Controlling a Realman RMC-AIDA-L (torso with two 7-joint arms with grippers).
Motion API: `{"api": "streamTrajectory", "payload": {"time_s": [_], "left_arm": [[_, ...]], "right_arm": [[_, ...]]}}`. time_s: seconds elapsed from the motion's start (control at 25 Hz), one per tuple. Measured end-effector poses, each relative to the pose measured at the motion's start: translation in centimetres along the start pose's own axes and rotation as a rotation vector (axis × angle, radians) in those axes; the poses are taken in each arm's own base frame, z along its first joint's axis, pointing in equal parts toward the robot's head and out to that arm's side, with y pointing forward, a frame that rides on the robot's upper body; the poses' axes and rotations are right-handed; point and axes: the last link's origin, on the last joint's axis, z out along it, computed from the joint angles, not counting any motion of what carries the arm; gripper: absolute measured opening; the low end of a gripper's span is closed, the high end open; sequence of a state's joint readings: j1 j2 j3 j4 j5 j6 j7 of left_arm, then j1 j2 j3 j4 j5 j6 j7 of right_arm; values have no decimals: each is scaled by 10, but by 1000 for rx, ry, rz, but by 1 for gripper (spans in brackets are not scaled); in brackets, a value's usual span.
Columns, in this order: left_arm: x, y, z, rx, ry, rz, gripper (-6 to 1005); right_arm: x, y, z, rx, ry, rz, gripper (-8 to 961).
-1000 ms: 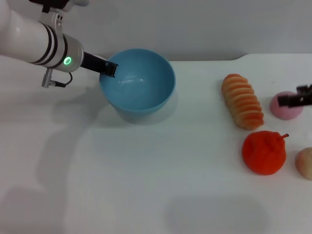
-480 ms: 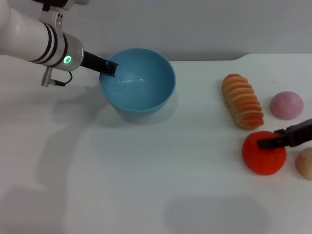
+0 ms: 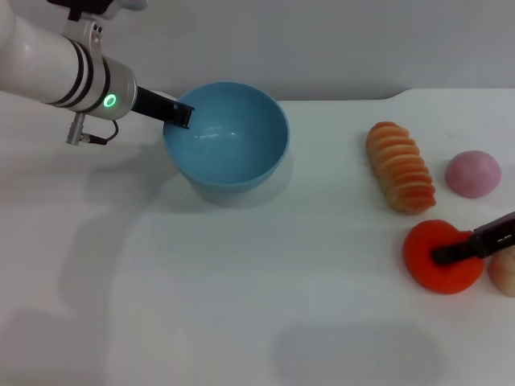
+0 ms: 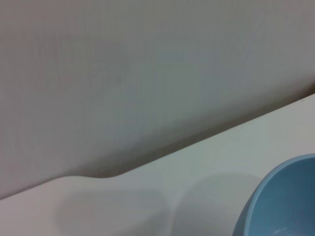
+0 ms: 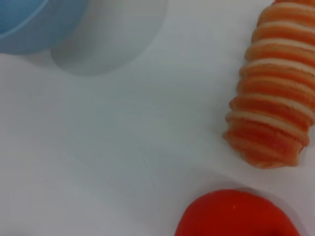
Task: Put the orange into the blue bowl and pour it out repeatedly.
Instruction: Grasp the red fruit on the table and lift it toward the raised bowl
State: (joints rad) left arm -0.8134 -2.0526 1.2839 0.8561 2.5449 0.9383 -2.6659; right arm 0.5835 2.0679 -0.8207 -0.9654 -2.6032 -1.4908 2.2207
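Note:
The blue bowl [image 3: 229, 141] stands upright and empty at the back left of the white table; part of it also shows in the left wrist view [image 4: 280, 201] and the right wrist view [image 5: 29, 24]. My left gripper [image 3: 179, 114] is shut on the bowl's left rim. The red-orange orange [image 3: 430, 265] lies at the right front, and its top shows in the right wrist view [image 5: 231, 216]. My right gripper [image 3: 452, 252] reaches in from the right edge and lies over the top of the orange.
A ridged pale-orange loaf [image 3: 400, 166] lies behind the orange and shows in the right wrist view [image 5: 273, 83]. A pink dome [image 3: 473, 173] sits at the far right. A tan ball [image 3: 503, 273] sits right beside the orange.
My right gripper has moved from by the pink dome forward and down onto the orange. The orange's stem is now covered. The left arm and the bowl have barely moved.

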Motion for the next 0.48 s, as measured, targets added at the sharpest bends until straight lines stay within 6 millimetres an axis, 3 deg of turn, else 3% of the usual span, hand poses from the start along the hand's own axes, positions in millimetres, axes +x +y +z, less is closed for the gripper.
{"api": "streamTrajectory", "payload": {"time_s": [0.2,0.32,0.48], "left_arm": [[0,0,0,-1,0,0,-2],[-1,0,1,0,0,-1,-2],[-1,-1,1,3,2,-2,-1]], "right_arm": [[-3,1,2,9,-3,-16,579],[-4,0,2,12,-6,-30,371],[-6,0,-1,16,-13,-52,299]]}}
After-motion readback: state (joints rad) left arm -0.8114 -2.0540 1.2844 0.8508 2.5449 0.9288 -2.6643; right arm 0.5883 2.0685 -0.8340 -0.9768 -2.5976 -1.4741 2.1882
